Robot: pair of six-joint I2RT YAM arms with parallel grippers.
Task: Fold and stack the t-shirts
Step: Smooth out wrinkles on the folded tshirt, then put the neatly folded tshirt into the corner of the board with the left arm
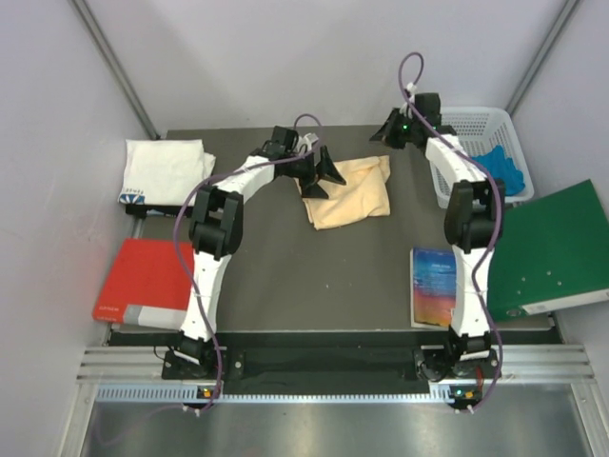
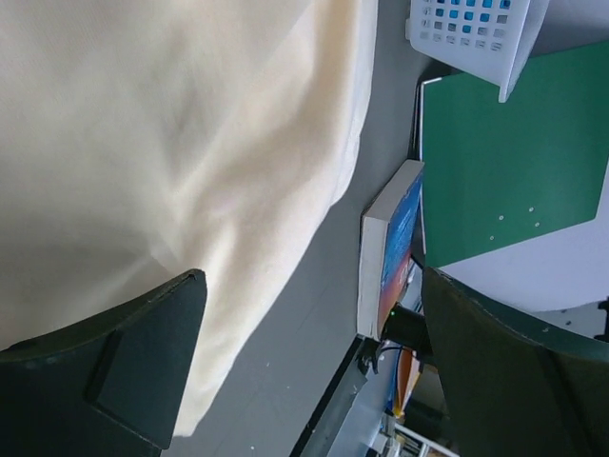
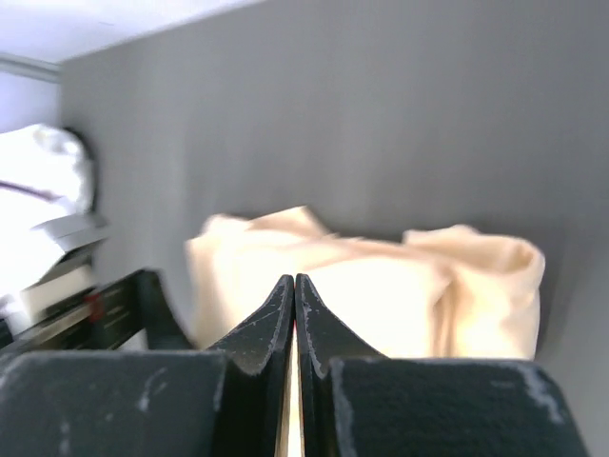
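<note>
A pale peach-yellow t-shirt (image 1: 350, 190) lies loosely bunched on the dark mat (image 1: 314, 276) at the back middle. A white t-shirt (image 1: 164, 169) with a small dark-blue print lies folded at the back left. My left gripper (image 1: 324, 179) is open and empty, right over the peach shirt's left edge. In the left wrist view the peach shirt (image 2: 171, 143) fills the upper left, and the left gripper (image 2: 314, 381) has its jaws spread wide. My right gripper (image 1: 388, 131) is shut and empty, just off the shirt's back right corner. The right wrist view shows the shut right gripper (image 3: 295, 286) facing the peach shirt (image 3: 409, 286).
A red folder (image 1: 147, 281) lies at the front left. A green folder (image 1: 552, 248) and a blue-covered book (image 1: 435, 286) lie at the right. A white basket (image 1: 476, 129) holding a blue thing (image 1: 504, 169) stands at the back right. Grey walls close in on both sides.
</note>
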